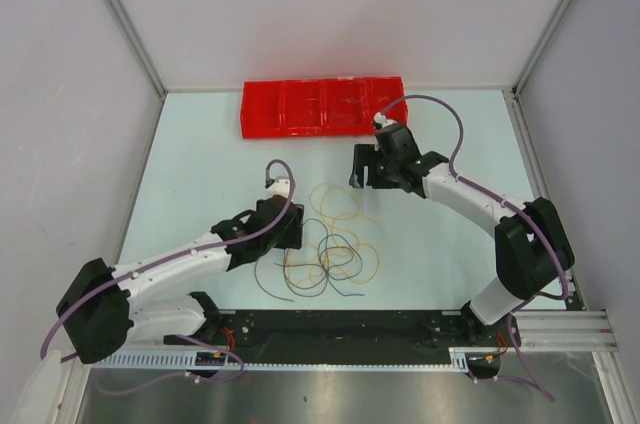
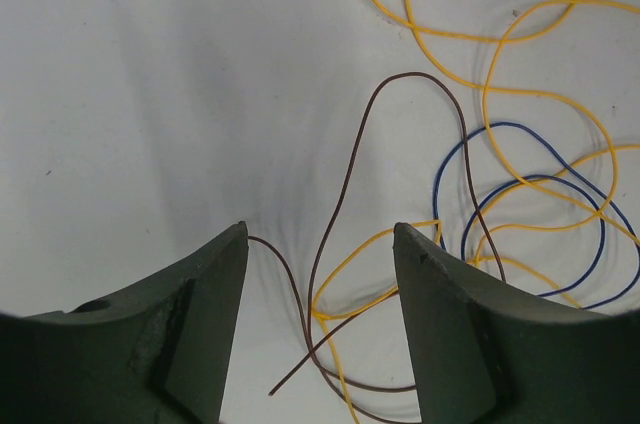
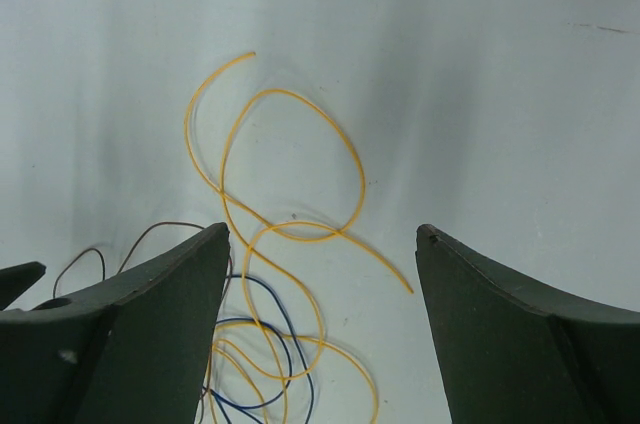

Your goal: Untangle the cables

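Currently the right jaws stand spread over the cables, the left jaws spread astride a brown wire.

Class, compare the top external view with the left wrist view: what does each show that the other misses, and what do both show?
Top view only: the red translucent plastic tray and the right pincer. Left wrist only: the dark strands told apart by colour, a thin brown wire passing between the left pincer's open jaws and a thin blue wire beside it. Both: thin yellow wires looping over the pale table.
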`<state>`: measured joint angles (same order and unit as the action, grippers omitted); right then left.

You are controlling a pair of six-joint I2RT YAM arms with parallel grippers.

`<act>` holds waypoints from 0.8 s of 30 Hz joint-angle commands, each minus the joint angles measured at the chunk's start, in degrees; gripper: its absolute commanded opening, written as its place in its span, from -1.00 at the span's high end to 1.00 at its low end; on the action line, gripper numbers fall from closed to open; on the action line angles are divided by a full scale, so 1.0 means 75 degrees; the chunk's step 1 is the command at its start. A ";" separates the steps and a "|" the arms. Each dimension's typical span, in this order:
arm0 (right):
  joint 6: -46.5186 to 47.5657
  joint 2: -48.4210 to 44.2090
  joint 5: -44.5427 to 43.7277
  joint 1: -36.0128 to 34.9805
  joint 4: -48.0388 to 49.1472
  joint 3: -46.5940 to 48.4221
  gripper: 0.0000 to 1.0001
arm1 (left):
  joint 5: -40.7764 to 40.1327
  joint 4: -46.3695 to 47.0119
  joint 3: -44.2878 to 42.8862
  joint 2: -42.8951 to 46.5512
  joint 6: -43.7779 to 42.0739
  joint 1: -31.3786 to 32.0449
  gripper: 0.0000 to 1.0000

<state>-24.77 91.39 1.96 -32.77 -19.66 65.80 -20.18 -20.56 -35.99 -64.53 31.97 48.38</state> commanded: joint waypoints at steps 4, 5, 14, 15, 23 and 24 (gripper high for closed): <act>0.0209 -0.0409 0.0043 -0.0001 -0.0004 -0.0043 -0.61 | 0.0195 0.1133 0.0146 -0.0524 0.0226 0.0030 -0.29; 0.0198 -0.0374 0.0079 -0.0001 -0.0027 -0.0043 -0.61 | 0.0195 0.1251 0.0123 -0.0594 0.0249 0.0030 -0.29; 0.0186 -0.0444 0.0032 -0.0013 -0.0296 -0.0066 -0.60 | 0.0032 0.1511 -0.1317 -0.1953 -0.0137 -0.0028 -0.29; 0.0186 -0.0467 0.0009 -0.0001 -0.0320 -0.0078 -0.60 | 0.0020 0.1476 -0.1446 -0.2291 -0.0126 -0.0052 -0.29; 0.0186 -0.0573 0.0056 -0.0060 -0.0332 -0.0254 -0.59 | 0.0218 0.1358 -0.2595 -0.3711 0.0027 -0.0474 -0.36; 0.0186 -0.0573 0.0067 -0.0071 -0.0320 -0.0265 -0.59 | 0.0277 0.1370 -0.2689 -0.3816 -0.0008 -0.0497 -0.36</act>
<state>-23.92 89.34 2.07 -32.86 -22.09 64.40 -19.03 -11.09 -51.99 -89.78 31.99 45.74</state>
